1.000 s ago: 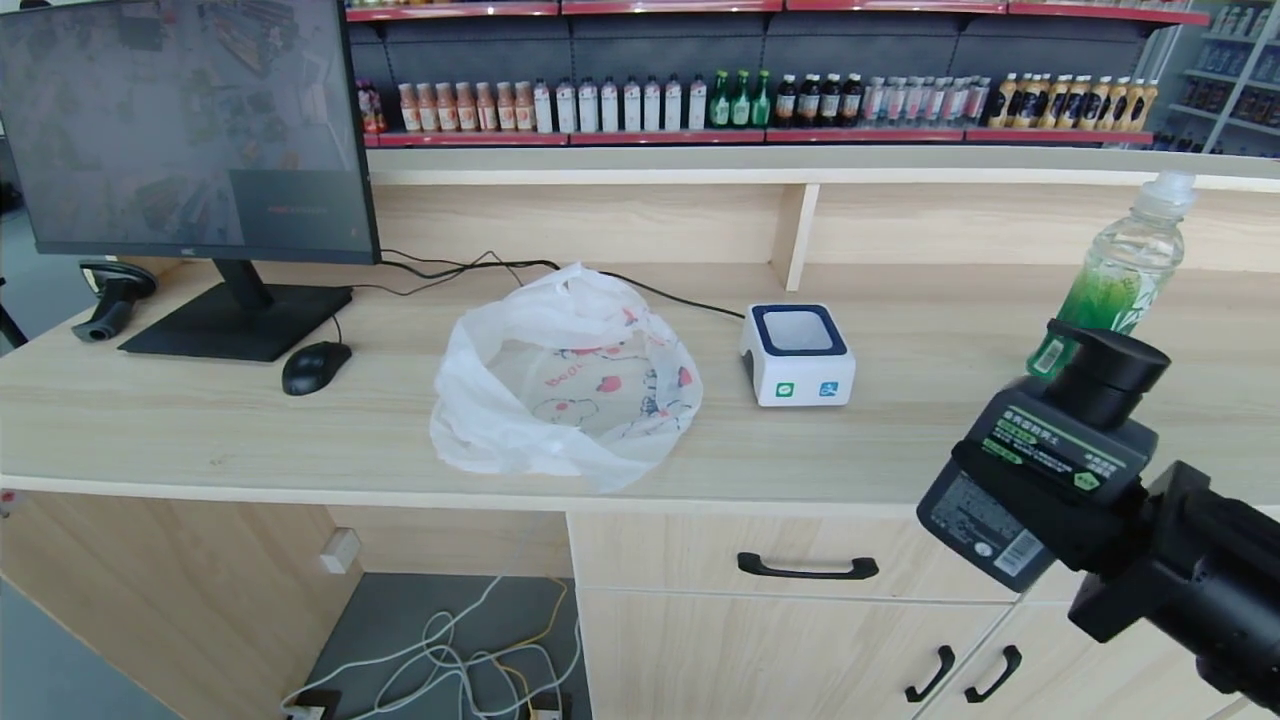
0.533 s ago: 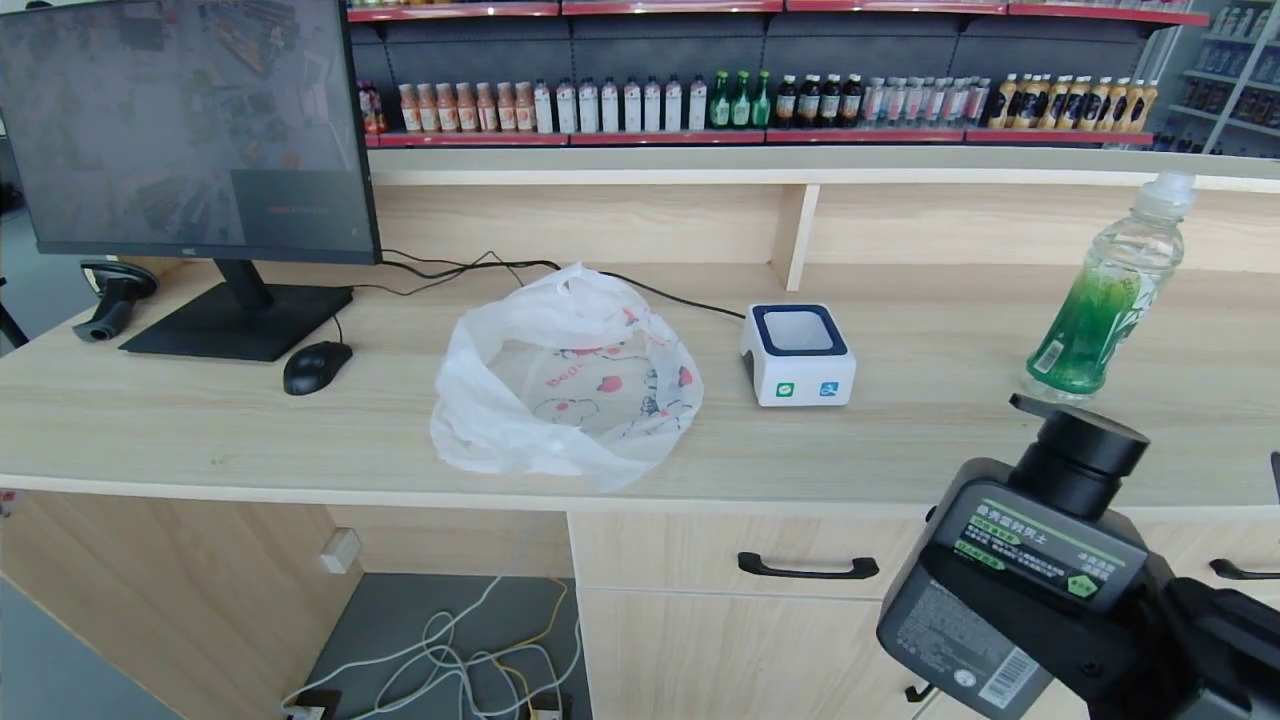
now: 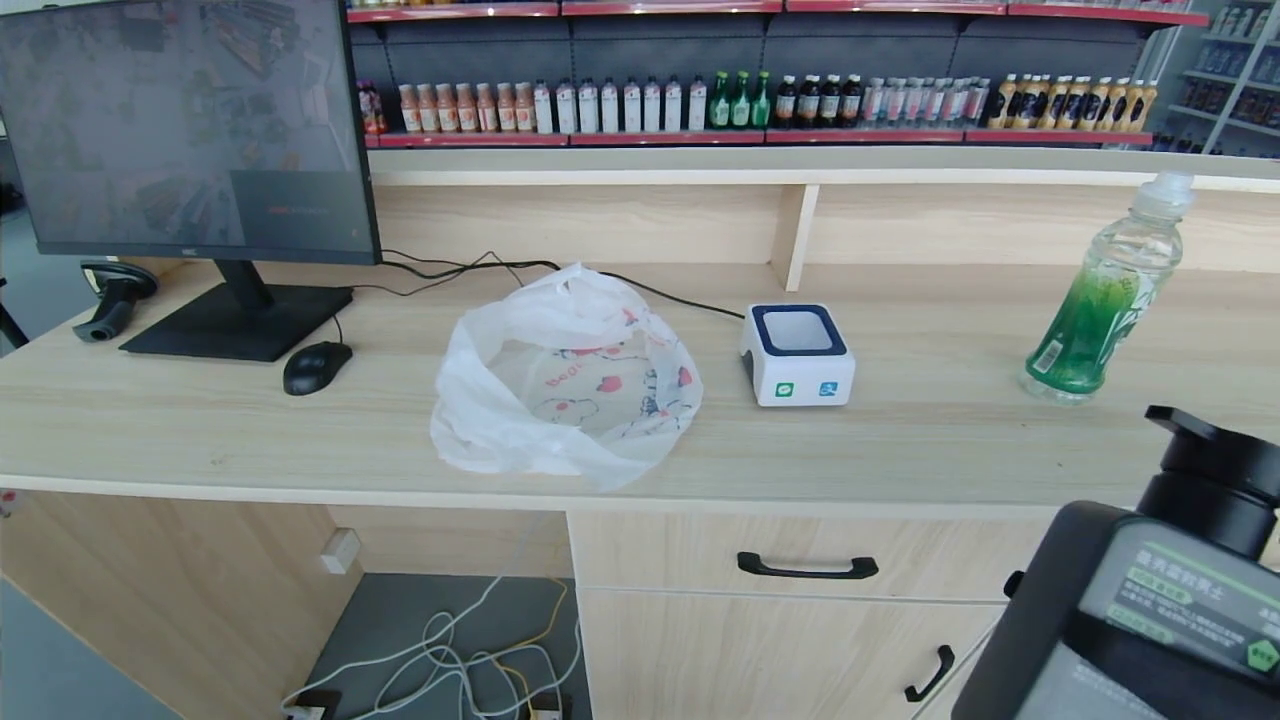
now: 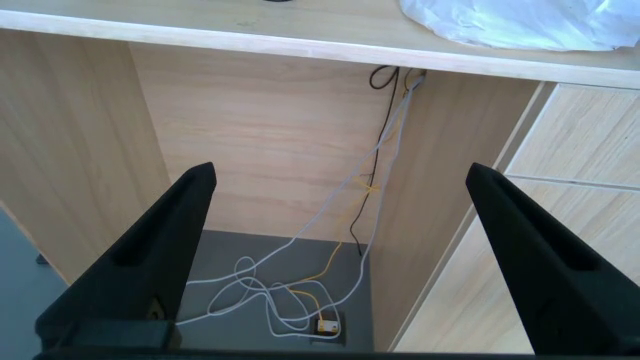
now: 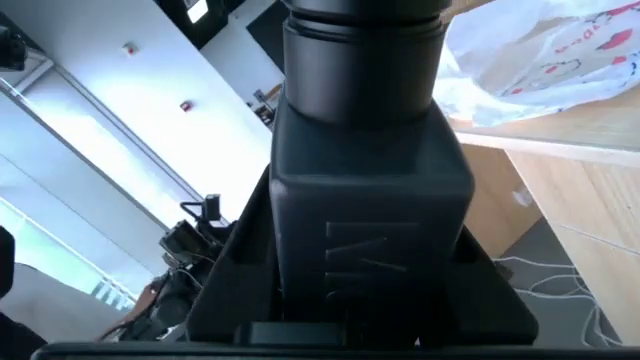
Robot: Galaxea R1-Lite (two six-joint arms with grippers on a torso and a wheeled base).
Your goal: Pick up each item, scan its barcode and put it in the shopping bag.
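Observation:
A dark grey bottle with a black cap [image 3: 1160, 620] hangs in front of the counter's drawers at the lower right, with my right gripper [image 5: 365, 300] shut on its body [image 5: 365, 170]. A white shopping bag [image 3: 565, 380] lies open on the wooden counter [image 3: 200, 420], and a white barcode scanner box [image 3: 797, 353] stands just right of it. A green-labelled drink bottle [image 3: 1100, 300] stands upright at the far right of the counter. My left gripper [image 4: 345, 230] is open and holds nothing, low in front of the open space under the counter.
A monitor [image 3: 185, 130], a mouse [image 3: 316, 366] and a handheld scanner [image 3: 112, 300] occupy the counter's left end. Cables [image 3: 450, 650] lie on the floor under the counter. Drawers with black handles [image 3: 807, 570] sit below the counter's right half.
The right gripper has carried the dark bottle down and to the right, closer to the camera, from in front of the green bottle to the picture's lower right corner.

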